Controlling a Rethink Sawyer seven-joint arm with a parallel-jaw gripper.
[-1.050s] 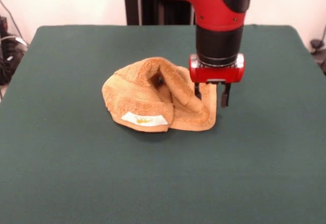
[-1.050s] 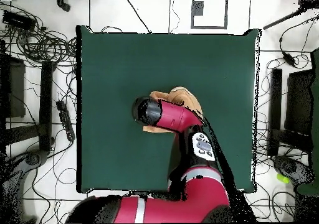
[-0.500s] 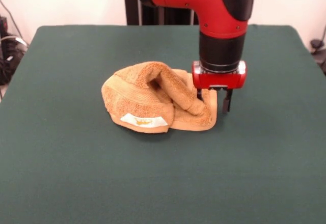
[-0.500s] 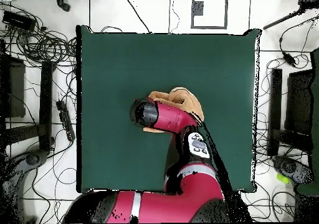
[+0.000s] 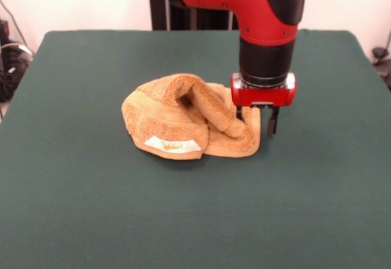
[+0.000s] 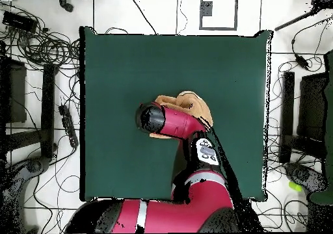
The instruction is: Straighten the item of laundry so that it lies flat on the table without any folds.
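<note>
- Spreading across nearly the whole front view, the table (image 5: 91,220) is plain dark green cloth, with wide bare room on every side of the towel; in the overhead view its edges (image 6: 104,173) are well clear of the heap.
- Reaching down from above, the red and black arm (image 5: 269,18) ends just above the towel's right-hand edge; from overhead the arm (image 6: 175,121) covers much of the heap.
- Lying near the table's middle, the item of laundry (image 5: 183,116) is an orange-tan terry towel bunched into a rounded mound, folded over itself, with a woven band across its left flank.
- Standing with its two dark fingers apart, the gripper (image 5: 255,121) straddles the towel's right edge, one finger (image 5: 271,122) outside the cloth; whether the other touches it is hard to tell.
- Showing on the towel's front lower fold, the white label (image 5: 173,145) bears yellow print too small to read.
- Compared with half a second ago, arm and towel are unchanged.
</note>
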